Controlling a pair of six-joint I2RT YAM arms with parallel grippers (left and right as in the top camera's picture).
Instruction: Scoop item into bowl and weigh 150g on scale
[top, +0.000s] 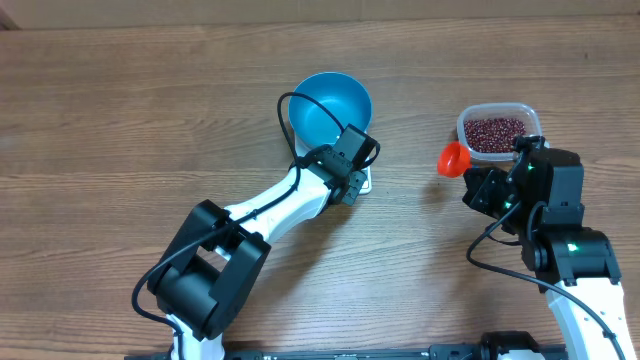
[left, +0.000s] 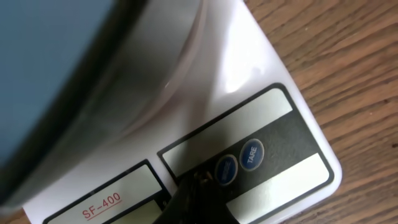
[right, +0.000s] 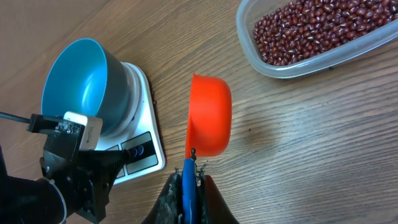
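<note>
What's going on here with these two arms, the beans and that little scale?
The left gripper, shut, has its tip at the buttons of the scale, which carries the blue bowl, empty so far. The right gripper holds an orange scoop by its handle, beside the tub of red beans.
</note>
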